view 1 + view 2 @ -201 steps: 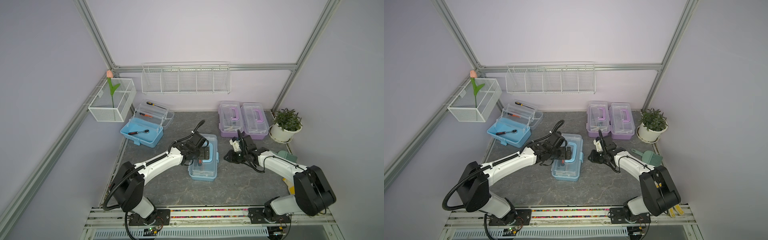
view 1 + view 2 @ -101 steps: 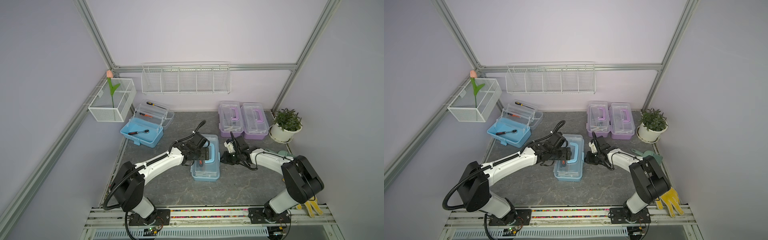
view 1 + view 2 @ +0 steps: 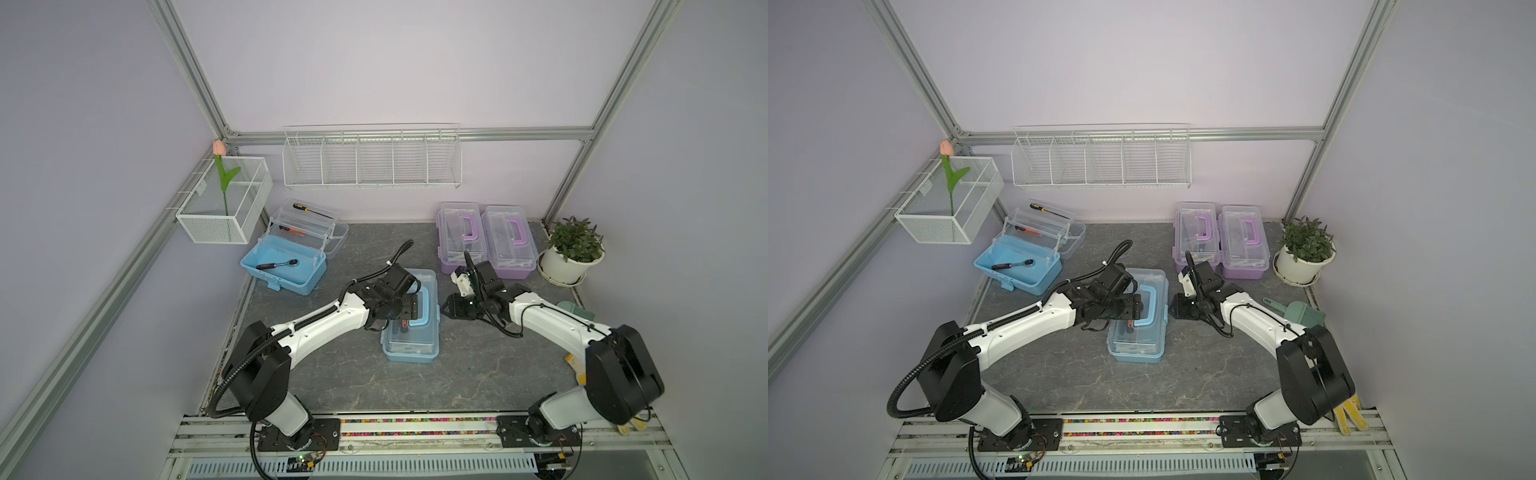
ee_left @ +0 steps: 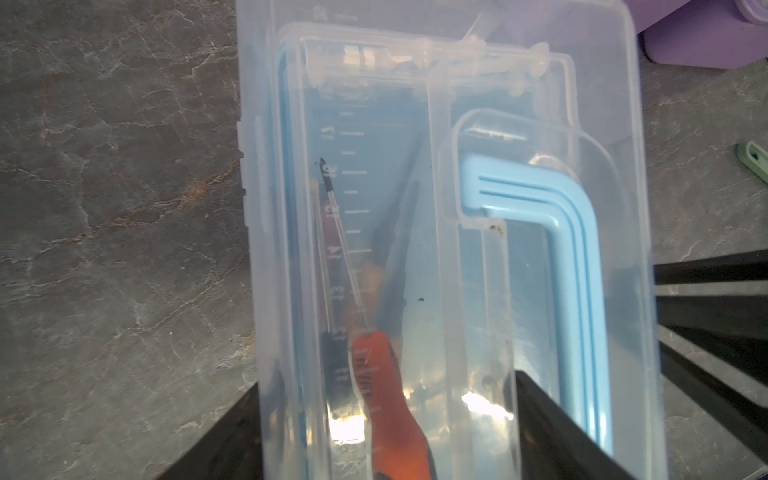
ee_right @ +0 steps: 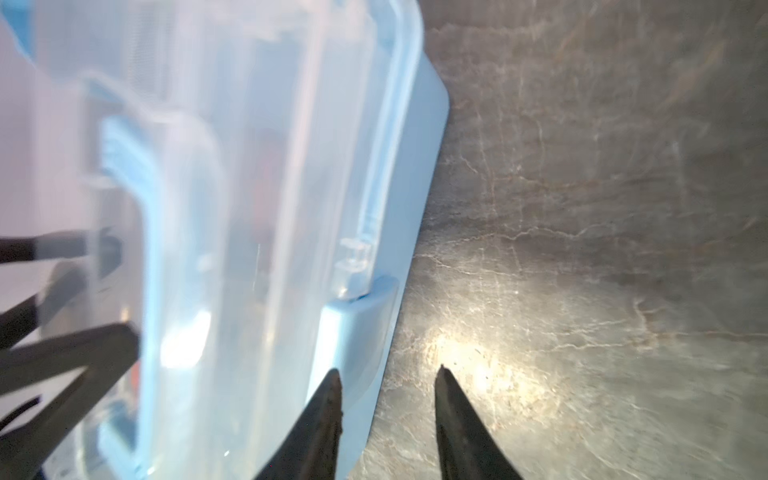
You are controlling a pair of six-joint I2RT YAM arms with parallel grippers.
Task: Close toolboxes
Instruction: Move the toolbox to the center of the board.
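- centre blue toolbox (image 3: 409, 336) sits mid-table, clear lid down, blue handle (image 4: 577, 291) lying flat; orange-handled screwdriver (image 4: 386, 395) shows through the lid
- left gripper (image 4: 386, 436) is over that lid with fingers spread wide; one finger is at the box's outer edge, the other beside the handle, the raised part of the lid gripped between them
- right gripper (image 5: 387, 372) is low at the box's latch side, fingers apart with a clear gap; one tip is by the blue latch (image 5: 357, 328), the other over the bare table (image 5: 582, 208), gripping nothing
- open blue toolbox (image 3: 291, 276) is back left, trays fanned out; ratchet (image 3: 277, 264) in the base, black-and-yellow screwdriver (image 3: 309, 209) on the top tray
- inner purple toolbox (image 3: 460, 232) and outer purple toolbox (image 3: 509, 237) are side by side back right, lids down; inner one is just behind the right wrist
- potted plant (image 3: 571, 249) is just beside the outer one
- green brush (image 3: 1296, 311) and yellow glove (image 3: 1350, 411) lie near the right arm
- wire basket (image 3: 372, 158) is on the back wall; mesh basket (image 3: 224, 224) with tulip (image 3: 219, 147) is on the side rail, off the table
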